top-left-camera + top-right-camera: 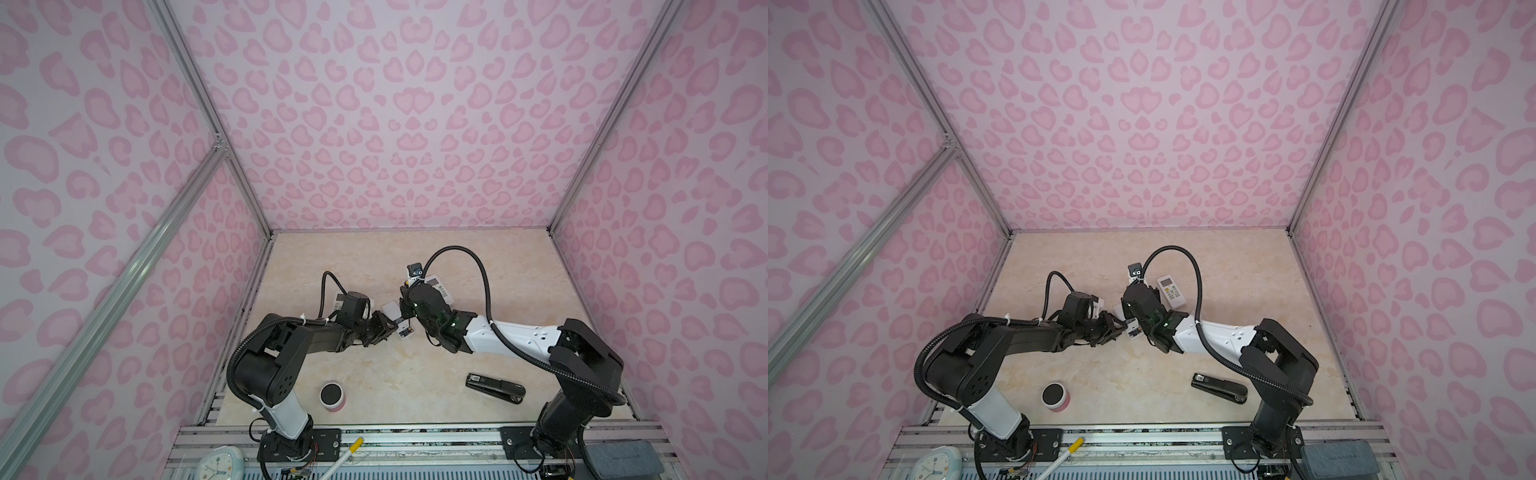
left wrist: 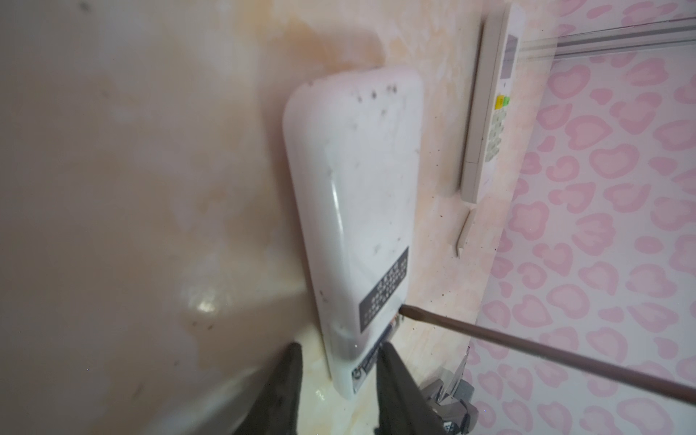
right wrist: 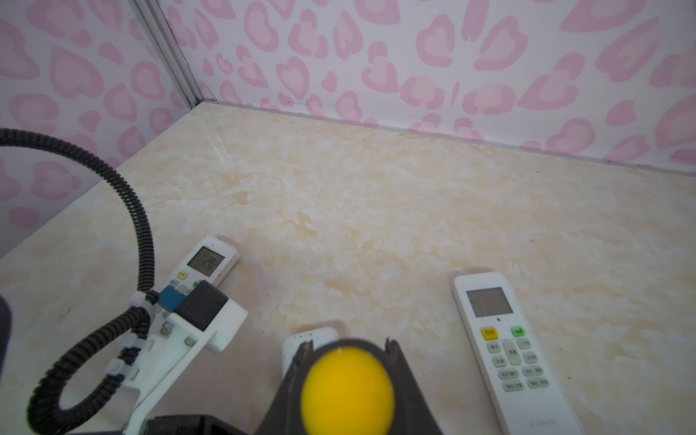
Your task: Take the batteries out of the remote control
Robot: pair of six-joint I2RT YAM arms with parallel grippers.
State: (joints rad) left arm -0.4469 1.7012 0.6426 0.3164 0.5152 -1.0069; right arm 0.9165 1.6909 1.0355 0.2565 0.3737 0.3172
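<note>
A white remote control (image 2: 361,196) lies button side down mid-table, also seen in both top views (image 1: 390,309) (image 1: 1119,311). My left gripper (image 2: 341,344) is open around its near end: one finger lies against the side and a gap shows at the other. A dark strip with a metal end (image 2: 367,363) shows at that end and looks like one of the batteries. My right gripper (image 3: 349,344) is shut on the yellow-ended screwdriver (image 3: 348,388). Its shaft (image 2: 527,341) runs to the remote's edge beside the dark label.
A second remote (image 3: 504,339) (image 1: 1171,291) lies to the right and a third with a lit display (image 3: 209,263) under my left wrist. A thin white piece (image 2: 465,233) lies flat nearby. A black stapler (image 1: 494,386) and a pink cup (image 1: 331,395) stand near the front.
</note>
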